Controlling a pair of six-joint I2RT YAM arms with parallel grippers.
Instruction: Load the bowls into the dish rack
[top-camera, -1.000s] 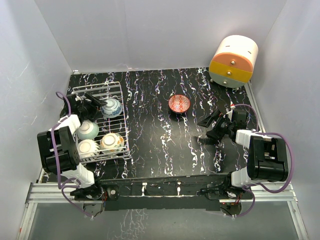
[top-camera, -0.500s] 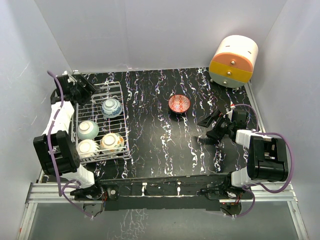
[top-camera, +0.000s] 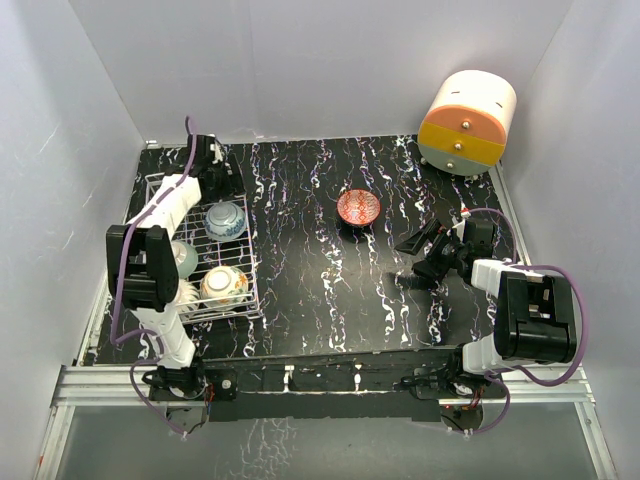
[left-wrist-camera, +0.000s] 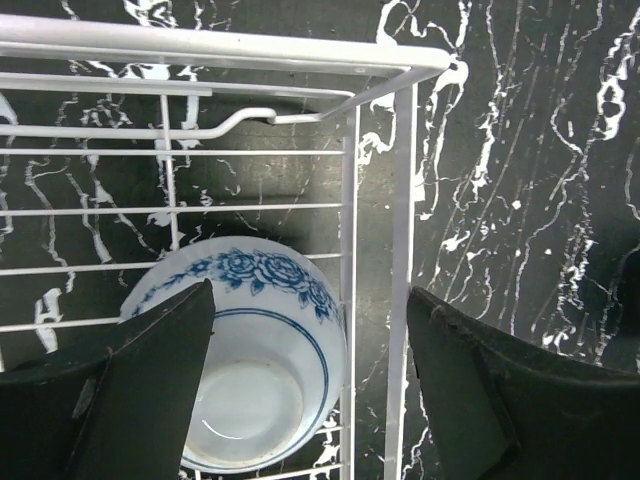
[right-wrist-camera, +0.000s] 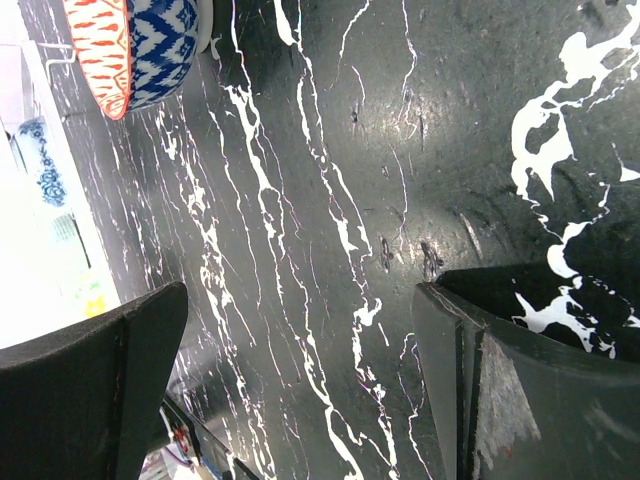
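Left gripper (left-wrist-camera: 310, 298): jaws spread, nothing held, hanging over the far right corner of the white wire-grid dish rack (left-wrist-camera: 400, 200). Directly beneath it, the blue-patterned white ceramic bowl (left-wrist-camera: 250, 370) sits upside down inside the rack. Also racked: the yellow leaf-patterned bowl (top-camera: 225, 285), the mint-green bowl (top-camera: 185, 257) and what appears to be the cream bowl (top-camera: 185, 295); the arm partly hides the last two. The red-patterned bowl (top-camera: 359, 207) stands on the black marbled table (top-camera: 320, 290), well apart from the rack. Right gripper (top-camera: 416, 257): jaws spread, empty, near that bowl.
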